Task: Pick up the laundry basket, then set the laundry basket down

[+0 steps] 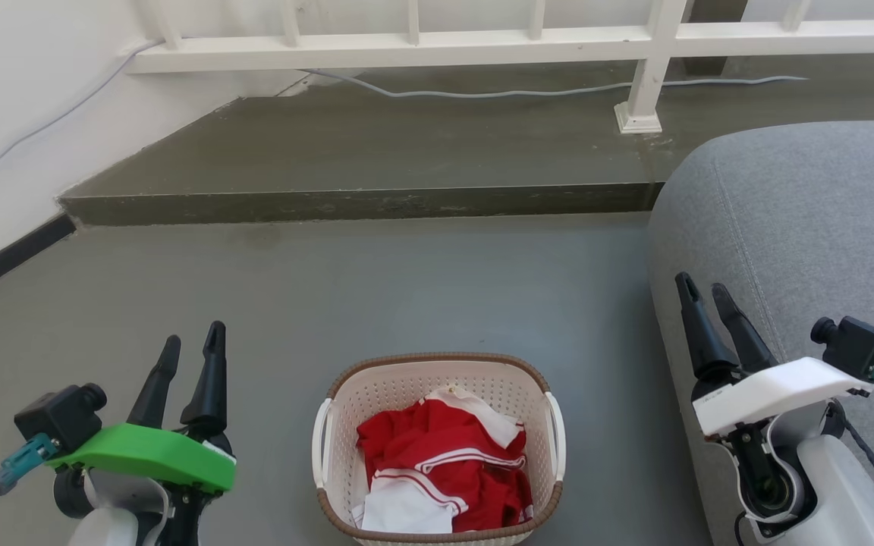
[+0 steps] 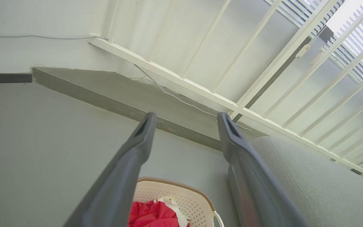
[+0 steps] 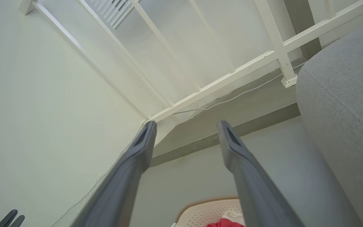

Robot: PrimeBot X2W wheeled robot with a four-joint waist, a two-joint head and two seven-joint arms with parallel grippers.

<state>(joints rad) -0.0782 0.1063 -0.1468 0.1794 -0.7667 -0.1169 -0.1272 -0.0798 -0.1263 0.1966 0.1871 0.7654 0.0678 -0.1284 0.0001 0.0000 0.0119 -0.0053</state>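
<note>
Basket [image 1: 399, 390] sits low centre on floor [image 1: 407, 288], unlifted; left gripper [image 1: 193, 339] and right gripper [image 1: 702, 287] flank it, jaws open and empty, probably for a two-sided grab.

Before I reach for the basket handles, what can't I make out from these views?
Head view: the laundry basket floor, covered by the red and white clothes.
Left wrist view: most of the laundry basket, cut off by the bottom edge and crossed by the left gripper fingers.
Right wrist view: all but its far rim, below the bottom edge or behind a right gripper finger.
Head view: the grey sofa, cut off at the right edge.
</note>
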